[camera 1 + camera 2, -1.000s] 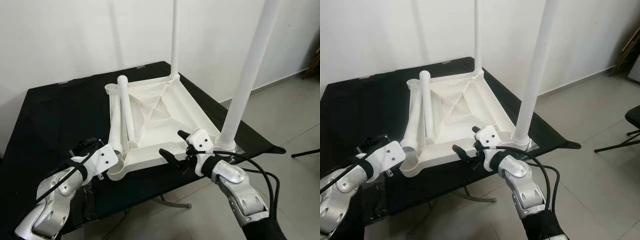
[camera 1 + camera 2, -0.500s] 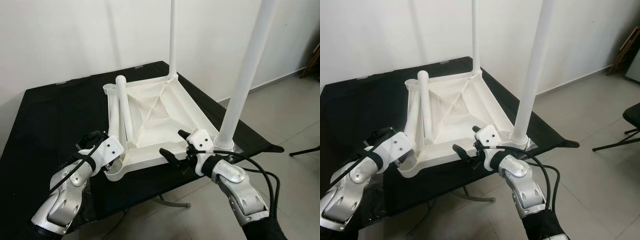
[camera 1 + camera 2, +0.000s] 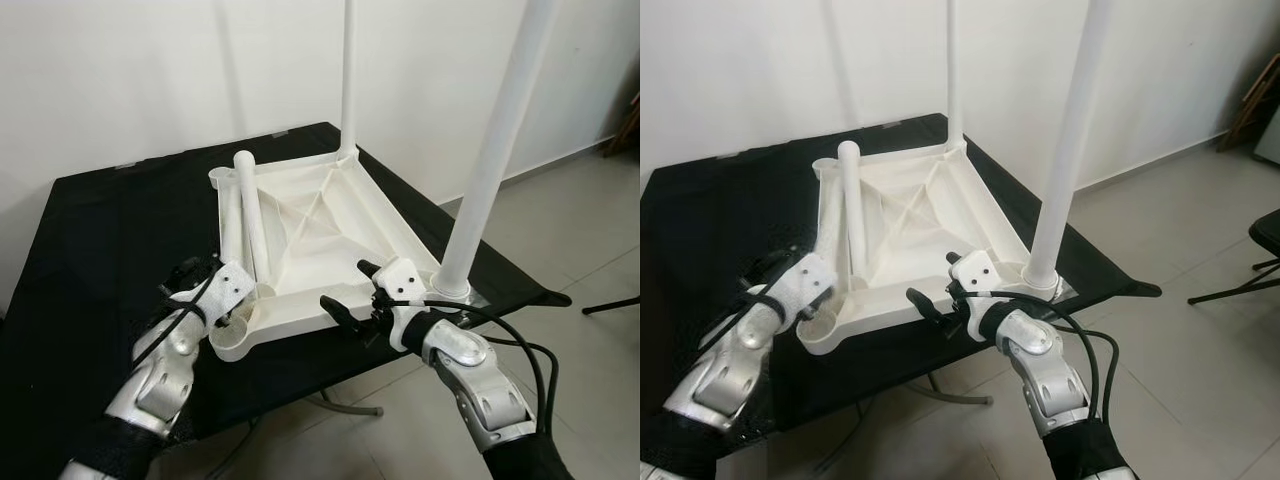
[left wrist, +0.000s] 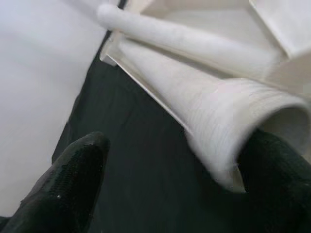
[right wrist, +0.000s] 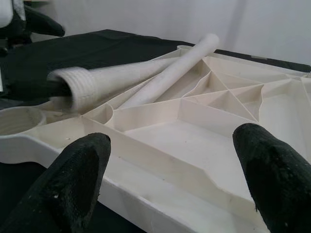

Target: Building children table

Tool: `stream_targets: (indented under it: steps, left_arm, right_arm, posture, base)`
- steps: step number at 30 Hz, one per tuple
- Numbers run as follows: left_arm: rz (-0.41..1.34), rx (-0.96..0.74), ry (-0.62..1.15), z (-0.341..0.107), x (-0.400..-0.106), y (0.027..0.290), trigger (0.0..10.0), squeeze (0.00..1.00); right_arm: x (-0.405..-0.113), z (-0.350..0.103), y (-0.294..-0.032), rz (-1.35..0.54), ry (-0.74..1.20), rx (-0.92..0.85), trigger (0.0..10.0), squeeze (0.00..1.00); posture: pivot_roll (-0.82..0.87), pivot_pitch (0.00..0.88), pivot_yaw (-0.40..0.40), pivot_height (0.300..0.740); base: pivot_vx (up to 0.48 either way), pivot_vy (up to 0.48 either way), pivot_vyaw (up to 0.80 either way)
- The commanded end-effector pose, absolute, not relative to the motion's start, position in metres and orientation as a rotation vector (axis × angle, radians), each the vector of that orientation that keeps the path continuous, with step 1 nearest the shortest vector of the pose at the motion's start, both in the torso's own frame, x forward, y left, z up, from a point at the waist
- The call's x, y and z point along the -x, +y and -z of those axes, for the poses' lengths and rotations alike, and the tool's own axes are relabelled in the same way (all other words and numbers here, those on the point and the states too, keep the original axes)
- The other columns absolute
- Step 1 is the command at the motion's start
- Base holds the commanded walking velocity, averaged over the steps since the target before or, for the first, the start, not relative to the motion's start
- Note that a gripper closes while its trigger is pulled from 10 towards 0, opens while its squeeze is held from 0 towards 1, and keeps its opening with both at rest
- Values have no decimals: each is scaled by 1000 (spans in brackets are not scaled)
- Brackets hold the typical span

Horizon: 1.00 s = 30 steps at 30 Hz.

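Tabletop lies upside down on the black surface, mid-frame. Two legs stand fitted along its right side. Two loose legs lie across its left half, thick ends toward the lower left.

Left hand, lower left of frame: fingers spread wide, one inside the near loose leg's hollow threaded end, the other outside it, not closed on it. Right hand, lower centre: fingers wide, hovering at the tabletop's near rim, holding nothing.

Handling, by judgement: hollow moulded plastic, light, stiff, smooth and likely slippery. The leg's taper would let it slide, so grip near the thick end.

Against a second ago, the left hand has moved in from the lower-left edge onto the leg's end; right hand unchanged.
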<state>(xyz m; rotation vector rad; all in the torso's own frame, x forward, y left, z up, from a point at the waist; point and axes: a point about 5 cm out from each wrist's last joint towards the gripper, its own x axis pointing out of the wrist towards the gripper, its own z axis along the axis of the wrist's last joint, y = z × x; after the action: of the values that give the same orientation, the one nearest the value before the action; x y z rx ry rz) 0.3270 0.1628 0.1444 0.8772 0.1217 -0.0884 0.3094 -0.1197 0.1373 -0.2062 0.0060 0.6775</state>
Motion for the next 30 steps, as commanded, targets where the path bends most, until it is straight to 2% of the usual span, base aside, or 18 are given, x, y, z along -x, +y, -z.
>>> stream_targets:
  steps: [1,8,19,22,24,28,30]
  left_arm:
    - [64,-868,118,-143,-330,166,0,0]
    - [59,-861,152,-128,-326,168,0,0]
    - [14,-830,125,-129,-331,170,0,0]
    - [-4,-769,113,-132,-331,172,0,0]
    - [-41,-659,83,-139,-332,180,0,0]
    - [-61,-626,63,-144,-332,186,0,0]
    - [-112,-530,5,-157,-330,201,0,0]
  right_arm:
    - [-312,-141,-115,-685,-11,218,10000,0]
    - [-311,-140,-113,-689,-12,217,10000,0]
    - [-312,-142,-113,-688,-19,220,10000,0]
    - [-313,-145,-113,-682,-31,217,10000,0]
    - [-316,-156,-113,-666,-72,185,10000,0]
    - [-318,-161,-113,-662,-90,161,10000,0]
    - [-320,-174,-110,-670,-133,99,10000,0]
  posture:
    - [-100,0,34,740]
    - [-99,0,30,740]
    - [-102,0,32,740]
    - [-105,0,36,740]
    - [-105,0,36,740]
    - [-104,0,35,740]
    - [-99,0,32,740]
  base:
    - [0,0,0]
    - [0,0,0]
    - [0,0,0]
    - [0,0,0]
    - [0,0,0]
    - [0,0,0]
    - [0,0,0]
